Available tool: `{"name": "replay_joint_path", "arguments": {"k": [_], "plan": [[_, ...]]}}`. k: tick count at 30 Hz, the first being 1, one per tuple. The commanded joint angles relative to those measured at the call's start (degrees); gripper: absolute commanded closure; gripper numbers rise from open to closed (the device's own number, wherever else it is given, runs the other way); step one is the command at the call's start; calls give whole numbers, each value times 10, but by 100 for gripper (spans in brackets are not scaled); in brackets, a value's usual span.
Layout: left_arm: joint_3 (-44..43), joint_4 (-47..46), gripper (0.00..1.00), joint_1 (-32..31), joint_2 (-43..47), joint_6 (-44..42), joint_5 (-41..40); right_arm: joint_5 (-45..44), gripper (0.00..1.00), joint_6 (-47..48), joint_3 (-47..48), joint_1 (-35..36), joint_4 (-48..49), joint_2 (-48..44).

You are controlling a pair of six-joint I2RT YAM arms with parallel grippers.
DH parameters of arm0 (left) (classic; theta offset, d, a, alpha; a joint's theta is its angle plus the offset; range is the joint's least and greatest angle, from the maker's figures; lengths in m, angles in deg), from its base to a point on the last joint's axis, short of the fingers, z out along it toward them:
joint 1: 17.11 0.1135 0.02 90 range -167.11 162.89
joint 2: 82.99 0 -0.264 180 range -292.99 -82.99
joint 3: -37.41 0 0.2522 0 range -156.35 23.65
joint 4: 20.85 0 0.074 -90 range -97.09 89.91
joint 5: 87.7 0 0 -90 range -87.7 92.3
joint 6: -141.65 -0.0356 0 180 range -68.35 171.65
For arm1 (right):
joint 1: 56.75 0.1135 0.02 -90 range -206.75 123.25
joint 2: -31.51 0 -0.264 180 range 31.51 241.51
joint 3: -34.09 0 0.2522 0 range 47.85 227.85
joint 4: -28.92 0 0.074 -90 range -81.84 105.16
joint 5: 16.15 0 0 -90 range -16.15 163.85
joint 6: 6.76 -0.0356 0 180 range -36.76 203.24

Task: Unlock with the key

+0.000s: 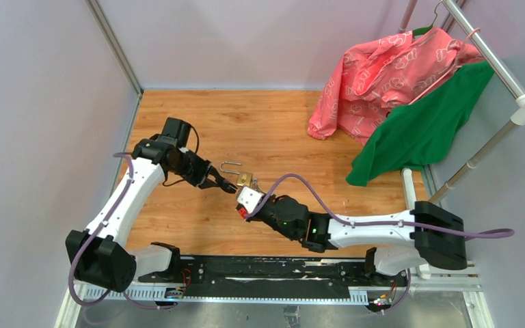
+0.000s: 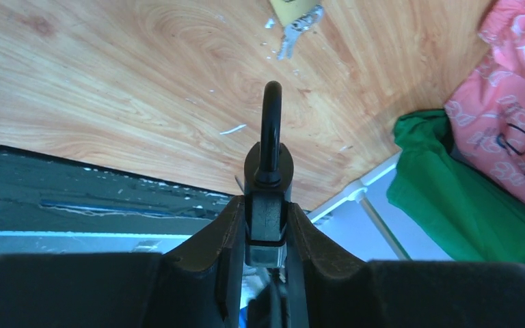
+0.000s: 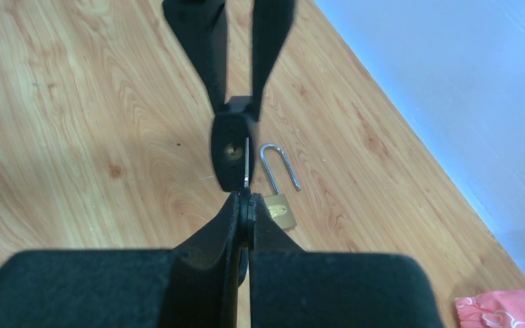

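My left gripper point(image 2: 268, 205) is shut on a black padlock point(image 2: 268, 171) and holds it off the table, its black shackle point(image 2: 271, 123) pointing away from the wrist. In the right wrist view the padlock point(image 3: 232, 150) faces me with its keyhole point(image 3: 232, 152) showing. My right gripper point(image 3: 246, 198) is shut on the black head of a key. The thin key blade point(image 3: 247, 160) stands upright against the padlock's face, just right of the keyhole. From above, the left gripper point(image 1: 222, 183) and the right gripper point(image 1: 245, 198) meet near the table's middle.
A brass padlock point(image 3: 280, 210) with an open silver shackle point(image 3: 280, 167) lies on the wooden table point(image 1: 280, 130) right behind the grippers, with small keys point(image 2: 294, 37) beside it. A pink garment point(image 1: 389, 68) and a green garment point(image 1: 424, 130) hang from a rack point(image 1: 499, 61) at the back right.
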Motion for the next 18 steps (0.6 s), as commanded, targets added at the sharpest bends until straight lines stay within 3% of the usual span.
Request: {"name": "replay_joint_path", "arguments": {"k": [1, 10, 18], "plan": [[28, -1, 100, -3, -3, -37, -9, -9, 100, -71, -32, 9, -23, -62], [133, -46, 100, -4, -11, -50, -20, -83, 100, -161, -106, 2, -175, -174], [178, -94, 100, -12, -40, -42, -14, -93, 100, -165, -105, -14, -209, -192]]}}
